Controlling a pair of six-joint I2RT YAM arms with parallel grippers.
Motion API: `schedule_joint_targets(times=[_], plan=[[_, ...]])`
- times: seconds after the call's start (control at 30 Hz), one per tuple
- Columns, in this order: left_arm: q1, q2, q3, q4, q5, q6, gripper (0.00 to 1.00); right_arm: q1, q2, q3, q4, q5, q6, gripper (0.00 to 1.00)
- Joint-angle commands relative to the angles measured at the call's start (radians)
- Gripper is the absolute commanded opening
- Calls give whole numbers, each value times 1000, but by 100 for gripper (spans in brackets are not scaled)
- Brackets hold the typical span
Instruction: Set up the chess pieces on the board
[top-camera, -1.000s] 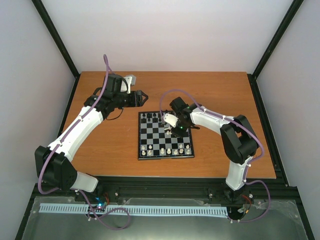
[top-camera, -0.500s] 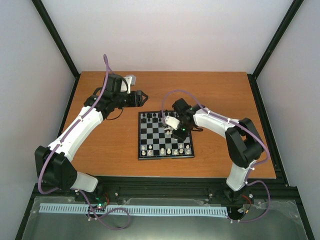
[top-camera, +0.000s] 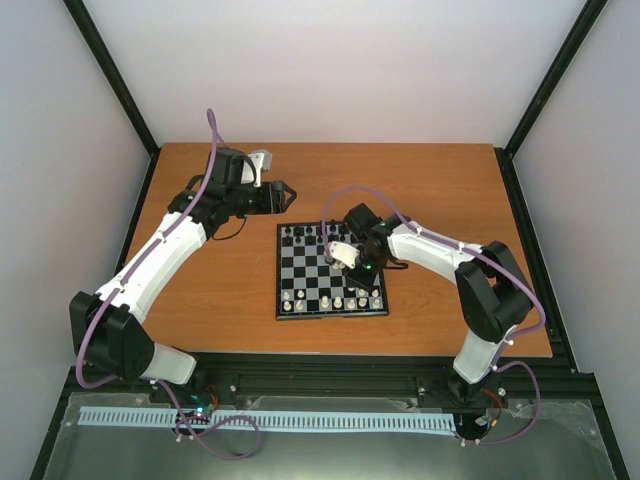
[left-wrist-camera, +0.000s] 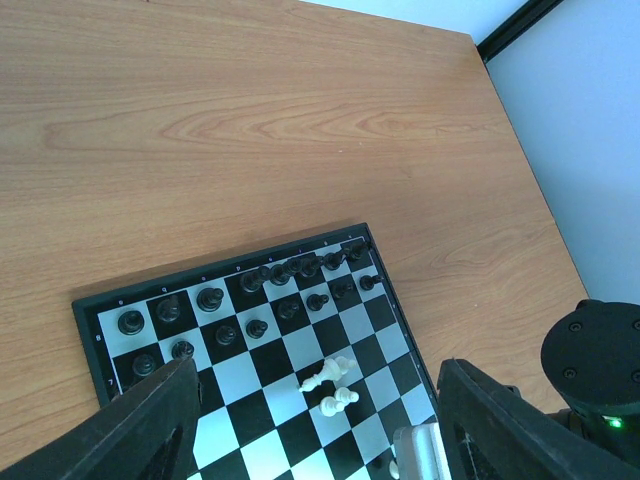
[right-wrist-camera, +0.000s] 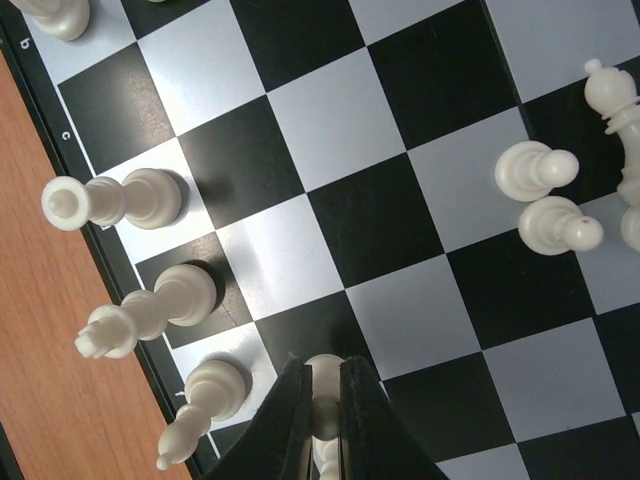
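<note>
The wooden table (top-camera: 200, 290) carries the board (top-camera: 300, 275) at its middle, and both arms reach over it from the near edge. The left arm is parked off the far-left corner of the board, unmoved over the last second, and the left gripper (top-camera: 287, 196) hangs with its fingers spread wide and nothing between them. The right arm has slid a little toward the near side and now stands low over the right half of the board. The black pieces (left-wrist-camera: 290, 270) fill the two far rows, though some look off their squares. The white pieces (top-camera: 335, 300) line the near edge only in part, and three more lie loose around mid-board, one of them tipped on its side. What has changed is the right gripper (right-wrist-camera: 322, 368): its fingers stood slightly apart a second ago and have now come together on one small white piece (right-wrist-camera: 323, 385), which sits on a black square in the second row from white's edge. It is pinched from both sides and seems to be resting on the board. I judge the piece nearly placed, so the next step is a gentle release, wary of the neighbouring back-row men just beside it.
</note>
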Motion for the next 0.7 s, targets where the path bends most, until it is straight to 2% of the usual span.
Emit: schedule_joint_targets(times=[0.0, 0.67], plan=[[11, -7, 28, 19, 12, -9, 67, 18, 18, -4, -2, -10, -6, 6], [11, -10, 30, 19, 16, -9, 67, 39, 53, -4, 2, 0, -5, 7]])
